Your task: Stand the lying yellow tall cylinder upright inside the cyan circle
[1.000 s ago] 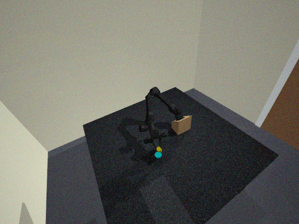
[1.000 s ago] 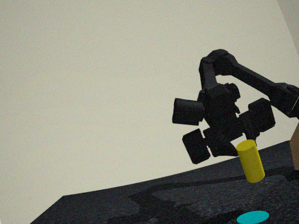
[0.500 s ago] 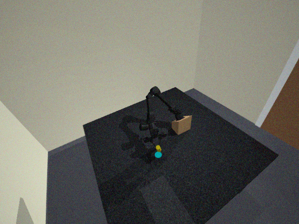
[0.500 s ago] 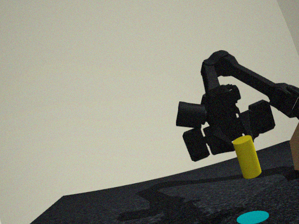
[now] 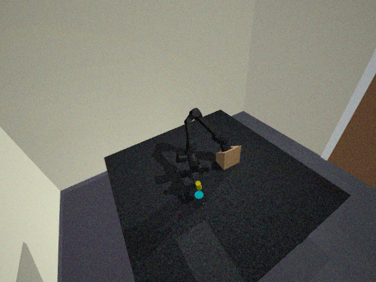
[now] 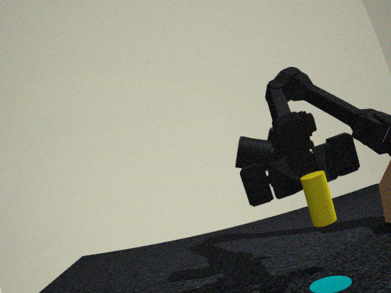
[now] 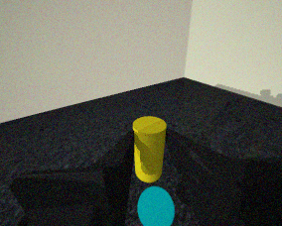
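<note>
The yellow tall cylinder (image 5: 198,185) (image 6: 318,199) (image 7: 149,150) is held off the table, close to upright, with a slight lean in the exterior view. My gripper (image 6: 312,182) (image 7: 149,133) is shut on it; in the wrist view a dark finger stands on each side of it. The cyan circle (image 5: 198,194) (image 6: 330,283) (image 7: 156,207) lies flat on the dark table; it shows below the cylinder in all three views, with nothing on it. The fingertips are partly hidden behind the cylinder in the exterior view.
A tan box-like block (image 5: 229,158) (image 6: 386,195) stands near the arm's base, right of the gripper in the top view. The dark table (image 5: 263,191) ends in straight edges. Pale walls rise behind it. The arm's shadow falls on the table.
</note>
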### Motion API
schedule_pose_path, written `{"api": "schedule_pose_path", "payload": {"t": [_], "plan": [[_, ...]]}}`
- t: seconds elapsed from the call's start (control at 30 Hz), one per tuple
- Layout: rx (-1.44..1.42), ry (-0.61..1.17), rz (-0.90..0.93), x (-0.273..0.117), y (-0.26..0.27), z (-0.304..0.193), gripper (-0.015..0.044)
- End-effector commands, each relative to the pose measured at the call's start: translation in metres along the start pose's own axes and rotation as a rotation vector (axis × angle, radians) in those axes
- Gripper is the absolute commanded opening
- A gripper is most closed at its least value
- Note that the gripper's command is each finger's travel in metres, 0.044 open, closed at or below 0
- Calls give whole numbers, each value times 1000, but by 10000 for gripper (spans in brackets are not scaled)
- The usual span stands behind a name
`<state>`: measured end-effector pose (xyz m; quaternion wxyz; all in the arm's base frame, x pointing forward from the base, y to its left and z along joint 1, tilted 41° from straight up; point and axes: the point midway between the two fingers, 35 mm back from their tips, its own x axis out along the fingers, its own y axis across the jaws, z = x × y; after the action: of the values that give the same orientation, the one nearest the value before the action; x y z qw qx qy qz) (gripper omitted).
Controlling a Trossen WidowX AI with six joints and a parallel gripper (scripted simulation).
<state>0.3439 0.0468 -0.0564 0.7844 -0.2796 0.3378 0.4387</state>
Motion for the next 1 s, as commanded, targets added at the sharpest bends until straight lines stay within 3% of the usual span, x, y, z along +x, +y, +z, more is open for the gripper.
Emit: {"api": "schedule_pose_path", "payload": {"t": [0.0,0.97], "plan": [[-17,-29,-8,-4,2,1,105],[-86,-135,-55,-19,4,6,105]]}}
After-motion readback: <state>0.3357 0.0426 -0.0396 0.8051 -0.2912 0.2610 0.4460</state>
